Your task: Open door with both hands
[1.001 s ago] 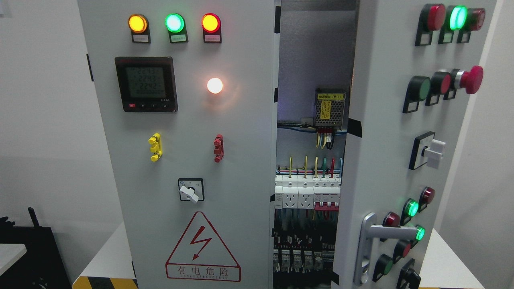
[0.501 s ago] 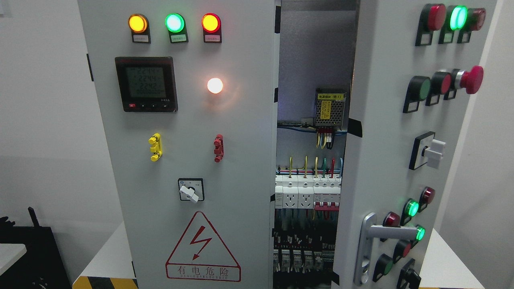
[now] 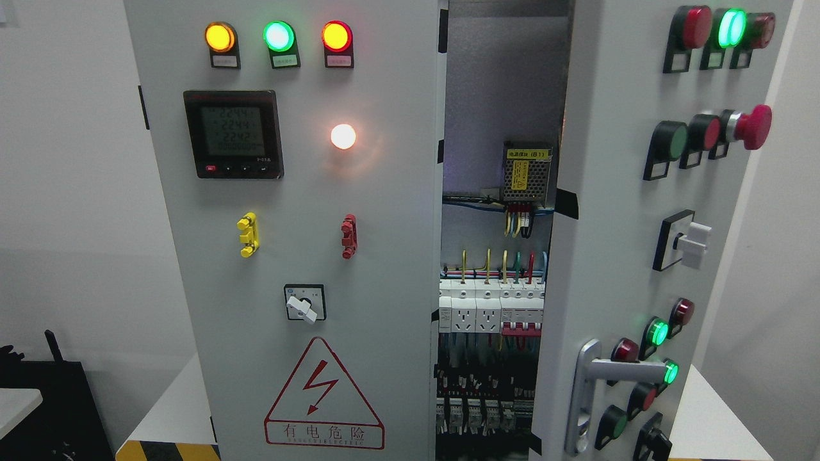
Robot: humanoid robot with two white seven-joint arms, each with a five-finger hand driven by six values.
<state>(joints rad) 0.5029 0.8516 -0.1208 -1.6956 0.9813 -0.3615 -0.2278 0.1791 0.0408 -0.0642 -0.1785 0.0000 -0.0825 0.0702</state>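
A grey electrical cabinet fills the head view. Its right door (image 3: 615, 243) stands swung outward, carrying coloured push buttons, a red mushroom button (image 3: 751, 127) and a silver lever handle (image 3: 605, 378) low down. Through the gap I see breakers (image 3: 490, 307), wiring and a small power supply (image 3: 526, 171). The left door (image 3: 307, 211) is flat and closed, with three lit lamps, a digital meter (image 3: 233, 134), a rotary switch (image 3: 304, 303) and a red hazard triangle (image 3: 323, 397). Neither of my hands shows anywhere in the view.
The cabinet stands on a white table (image 3: 170, 410) with yellow-black tape at its front edge. A dark object (image 3: 45, 410) sits at the lower left beside a plain white wall.
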